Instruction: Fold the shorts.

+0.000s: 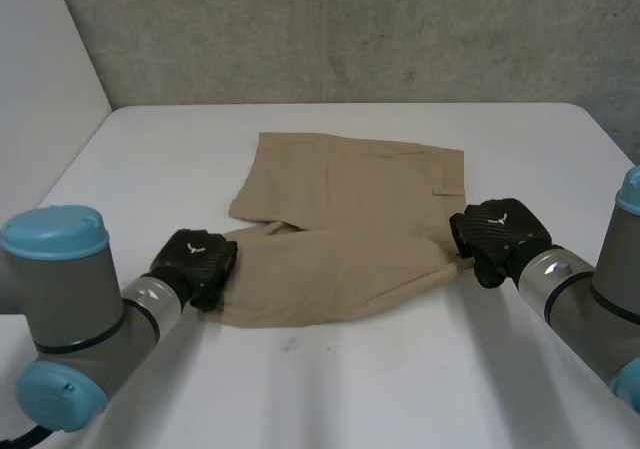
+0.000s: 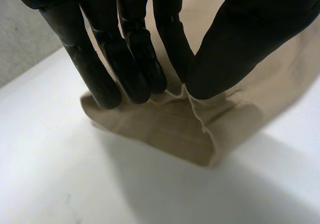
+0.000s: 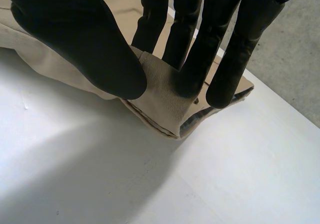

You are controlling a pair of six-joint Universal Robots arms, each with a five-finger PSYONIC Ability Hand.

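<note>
- L side: fingers (image 2: 135, 69) of left hand (image 1: 195, 264) are straight and closed against the thumb (image 2: 225, 59), w/ cloth pinched btwn them. Grip sits on the near-left corner of the shorts (image 1: 340, 219).
- R side: fingers (image 3: 200, 59) of right hand (image 1: 497, 237) are straight, thumb opposed, pinching the near-right corner. Striped lining (image 3: 200, 116) shows inside that corner.
- Shorts: tan, mid worktop (image 1: 400, 369). Far part lies flat; near edge runs btwn the two hands. Right held corner is clear of the surface; cannot tell if the left one is.
- Step in hand (est.): both near corners are gripped, fold not yet made. A near-to-far fold looks likely.
- Next move req. (est.): raise both corners together and level, carry them toward the far edge, and keep the cloth taut to avoid bunching. Let go only once edges line up.
- Risk (est.): a shallow pinch may slip on one side, giving a skewed fold.
- Markings: small pale emblem (image 1: 203, 250) on the back of each hand. No legible writing or brand on the shorts.
</note>
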